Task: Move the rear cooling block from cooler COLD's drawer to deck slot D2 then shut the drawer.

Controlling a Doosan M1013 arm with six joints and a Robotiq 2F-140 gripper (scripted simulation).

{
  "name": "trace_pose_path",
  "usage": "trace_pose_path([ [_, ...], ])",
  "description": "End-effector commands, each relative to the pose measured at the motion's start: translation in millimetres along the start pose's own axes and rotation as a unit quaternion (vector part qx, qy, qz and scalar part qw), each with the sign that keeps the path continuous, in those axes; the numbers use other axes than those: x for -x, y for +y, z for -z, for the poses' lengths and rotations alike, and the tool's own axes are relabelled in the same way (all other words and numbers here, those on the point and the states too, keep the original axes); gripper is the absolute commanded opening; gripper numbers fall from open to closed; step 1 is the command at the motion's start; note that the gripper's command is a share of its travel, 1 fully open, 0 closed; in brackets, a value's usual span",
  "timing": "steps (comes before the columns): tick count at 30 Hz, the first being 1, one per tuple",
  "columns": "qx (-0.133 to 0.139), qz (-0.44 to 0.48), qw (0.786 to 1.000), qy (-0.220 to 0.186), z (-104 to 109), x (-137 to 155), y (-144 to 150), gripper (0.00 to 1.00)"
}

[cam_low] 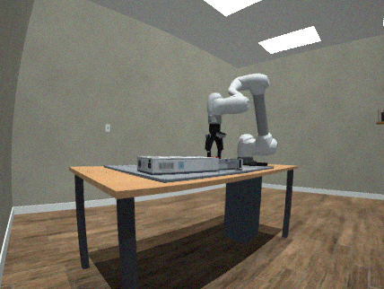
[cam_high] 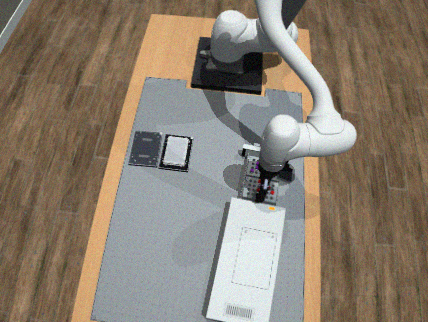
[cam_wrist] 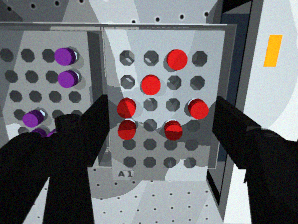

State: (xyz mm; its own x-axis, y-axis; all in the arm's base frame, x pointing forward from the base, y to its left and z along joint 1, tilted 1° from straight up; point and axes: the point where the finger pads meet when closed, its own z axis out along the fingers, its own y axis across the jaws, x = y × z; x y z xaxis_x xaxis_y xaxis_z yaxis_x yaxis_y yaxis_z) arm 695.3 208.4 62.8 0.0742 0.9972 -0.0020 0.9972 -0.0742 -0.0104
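My gripper [cam_high: 265, 185] [cam_low: 214, 156] [cam_wrist: 160, 110] is shut on the rear block [cam_high: 251, 185] [cam_wrist: 162, 95], one finger on the handle side and one on the cooler side. The block looks level and a little raised; its underside is hidden. Several red tubes stand in its bores. The front block [cam_high: 253, 166] [cam_wrist: 42, 86] sits in the drawer with purple tubes, partly hidden by a finger. The drawer stands out of the cooler COLD [cam_high: 255, 250] [cam_low: 179, 165] [cam_wrist: 273, 50], whose lamp [cam_high: 271, 208] is lit orange. Slot D2 [cam_high: 145, 148] is dark and bare.
Slot D1 [cam_high: 189, 151], between COLD and D2, holds a white-topped piece [cam_high: 176, 150]. The drawer's pale handle [cam_high: 251, 148] is at its front end. The arm's base [cam_high: 227, 75] stands at the far end of the table. The drawer walls are close around the block.
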Motion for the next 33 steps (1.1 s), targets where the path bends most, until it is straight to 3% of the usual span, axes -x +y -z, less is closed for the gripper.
trace_pose_path([
  [1, 0.001, 0.0, 1.0, 0.001, 6, 0, 1, 0.1],
  [33, 0.001, 0.0, 1.0, 0.001, 43, 0, 1, 0.1],
])
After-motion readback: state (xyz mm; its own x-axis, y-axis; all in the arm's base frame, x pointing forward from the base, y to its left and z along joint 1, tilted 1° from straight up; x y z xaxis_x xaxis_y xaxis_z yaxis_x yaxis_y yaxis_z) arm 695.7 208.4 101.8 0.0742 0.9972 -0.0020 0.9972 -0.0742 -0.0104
